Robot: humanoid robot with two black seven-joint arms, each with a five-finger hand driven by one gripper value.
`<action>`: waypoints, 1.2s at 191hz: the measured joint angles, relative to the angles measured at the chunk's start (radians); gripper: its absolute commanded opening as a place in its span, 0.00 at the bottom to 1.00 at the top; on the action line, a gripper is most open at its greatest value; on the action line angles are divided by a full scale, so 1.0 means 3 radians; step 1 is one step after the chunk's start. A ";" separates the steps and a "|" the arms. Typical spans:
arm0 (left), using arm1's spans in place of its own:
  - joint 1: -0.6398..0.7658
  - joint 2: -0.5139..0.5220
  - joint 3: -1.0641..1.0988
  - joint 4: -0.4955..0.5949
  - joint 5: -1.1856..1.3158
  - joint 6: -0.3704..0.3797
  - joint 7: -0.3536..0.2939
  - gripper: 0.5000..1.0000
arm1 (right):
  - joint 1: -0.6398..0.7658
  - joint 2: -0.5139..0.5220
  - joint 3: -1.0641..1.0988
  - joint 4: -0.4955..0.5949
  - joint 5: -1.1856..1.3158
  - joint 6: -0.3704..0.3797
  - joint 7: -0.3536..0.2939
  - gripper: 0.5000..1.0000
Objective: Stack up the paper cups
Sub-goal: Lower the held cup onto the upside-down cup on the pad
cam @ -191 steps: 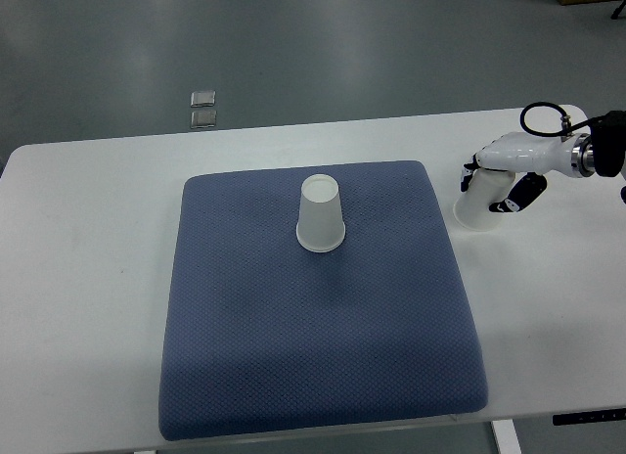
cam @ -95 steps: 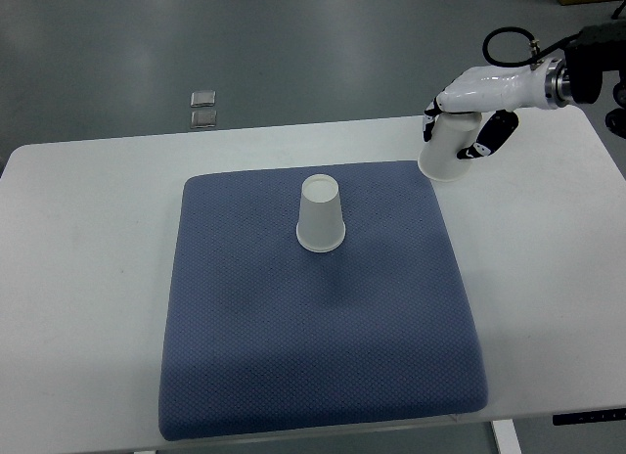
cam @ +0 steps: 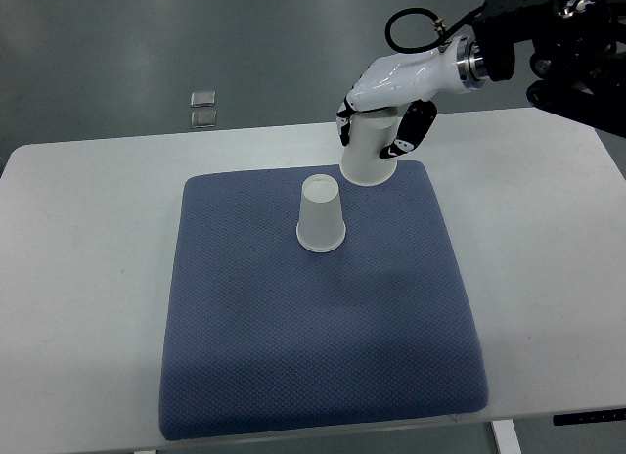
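Fingers of the white right hand (cam: 383,100) wrap tight around an upside-down white paper cup (cam: 368,153) (rim down) above the far edge of the blue square cloth mat (cam: 323,317); another upside-down white paper cup (cam: 321,215) stands on the mat, just beside it.

A pad (cam: 323,327) lies across the middle of the table (cam: 78,278). On its far half an upturned cup (cam: 321,215) stands mouth down. Just right of it and behind, over the pad's far edge, the right hand (cam: 381,107) holds a second cup (cam: 367,151) mouth down in the air.
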 measured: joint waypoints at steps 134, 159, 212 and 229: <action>0.0000 0.0000 0.0000 0.0001 0.0000 -0.0001 0.0000 1.00 | 0.0028 0.0457 0.0001 -0.0159 0.0185 0.0008 -0.0013 0.33; 0.0000 0.0000 0.0000 0.0001 0.0000 -0.0001 0.0000 1.00 | -0.0020 0.0498 0.0001 -0.0276 0.0187 -0.0002 -0.0018 0.33; 0.0000 0.0000 0.0001 0.0000 0.0000 -0.0001 0.0000 1.00 | -0.0108 0.0538 -0.0002 -0.0414 0.0168 -0.0011 -0.0018 0.33; 0.0000 0.0000 0.0001 0.0000 0.0000 -0.0001 0.0000 1.00 | -0.0119 0.0536 -0.0004 -0.0431 0.0166 -0.0016 -0.0018 0.34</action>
